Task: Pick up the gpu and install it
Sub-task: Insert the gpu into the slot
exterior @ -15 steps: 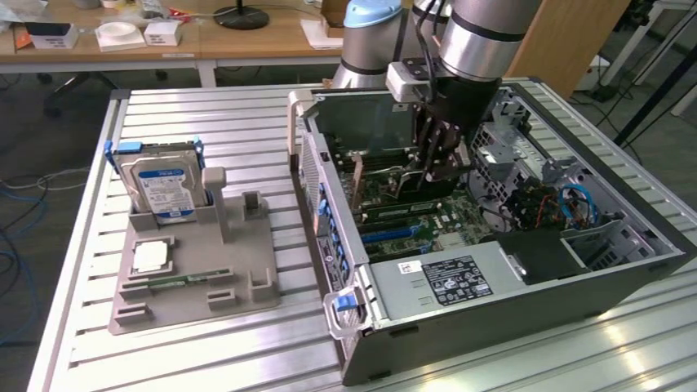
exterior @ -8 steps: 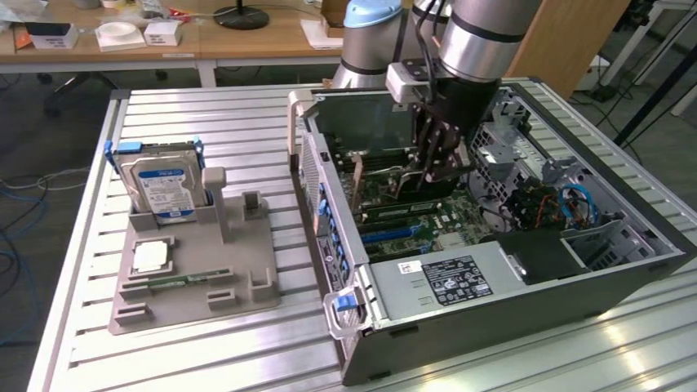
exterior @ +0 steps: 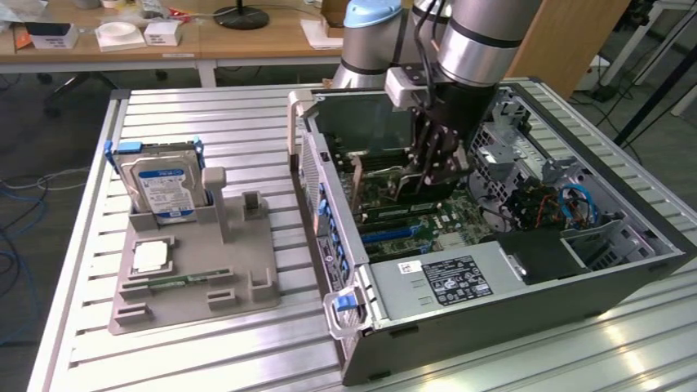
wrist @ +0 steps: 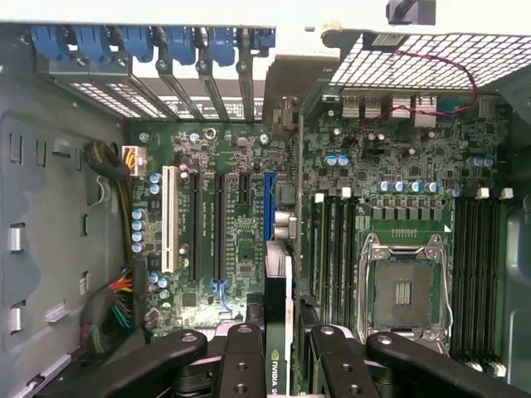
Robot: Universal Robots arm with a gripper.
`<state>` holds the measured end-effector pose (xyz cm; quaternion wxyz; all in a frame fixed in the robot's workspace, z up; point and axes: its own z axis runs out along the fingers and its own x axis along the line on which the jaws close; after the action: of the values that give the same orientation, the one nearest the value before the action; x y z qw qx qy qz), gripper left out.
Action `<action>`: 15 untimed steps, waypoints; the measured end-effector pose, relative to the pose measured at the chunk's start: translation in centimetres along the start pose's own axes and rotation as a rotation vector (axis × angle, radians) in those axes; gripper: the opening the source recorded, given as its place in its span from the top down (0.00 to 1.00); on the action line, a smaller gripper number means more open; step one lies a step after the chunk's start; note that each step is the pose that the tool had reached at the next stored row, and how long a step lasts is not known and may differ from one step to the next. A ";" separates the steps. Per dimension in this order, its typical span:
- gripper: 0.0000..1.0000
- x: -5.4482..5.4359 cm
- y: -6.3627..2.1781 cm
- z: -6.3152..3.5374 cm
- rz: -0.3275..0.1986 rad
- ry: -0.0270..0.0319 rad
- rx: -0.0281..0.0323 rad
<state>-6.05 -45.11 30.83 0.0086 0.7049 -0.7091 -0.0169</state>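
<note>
We hold the gpu (wrist: 278,327), a thin black card, edge-on between the part-closed fingers of the black gripper (wrist: 278,369) over the green motherboard (wrist: 236,249) inside the open grey computer case (exterior: 654,245); any tilt could miss the slot.

An NVIDIA logo shows on the gpu (wrist: 279,332); other labels are unreadable

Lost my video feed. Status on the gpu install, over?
Gripper inside the case, fingers shut on the gpu. Card edge-on above the motherboard slots, not yet seated. Nothing seen blocking.
</note>
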 end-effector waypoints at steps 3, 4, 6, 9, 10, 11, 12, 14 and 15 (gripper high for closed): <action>0.74 0.0 -0.01 0.19 0.000 0.0007 0.0000; 0.74 0.0 -0.01 0.25 0.000 0.0010 -0.0001; 0.74 0.0 -0.01 0.35 0.000 0.0017 0.0000; 0.74 0.1 -0.01 0.48 0.000 0.0027 -0.0001; 0.74 0.1 -0.02 0.53 0.000 0.0031 -0.0001; 0.74 0.1 -0.02 0.58 0.000 0.0036 -0.0001; 0.74 0.1 -0.02 0.62 0.000 0.0044 -0.0002; 0.74 0.2 -0.02 0.72 0.000 0.0064 -0.0004; 0.74 0.2 -0.03 0.76 0.000 0.0079 -0.0006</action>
<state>-6.05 -45.31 30.07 0.0116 0.7048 -0.7091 -0.0143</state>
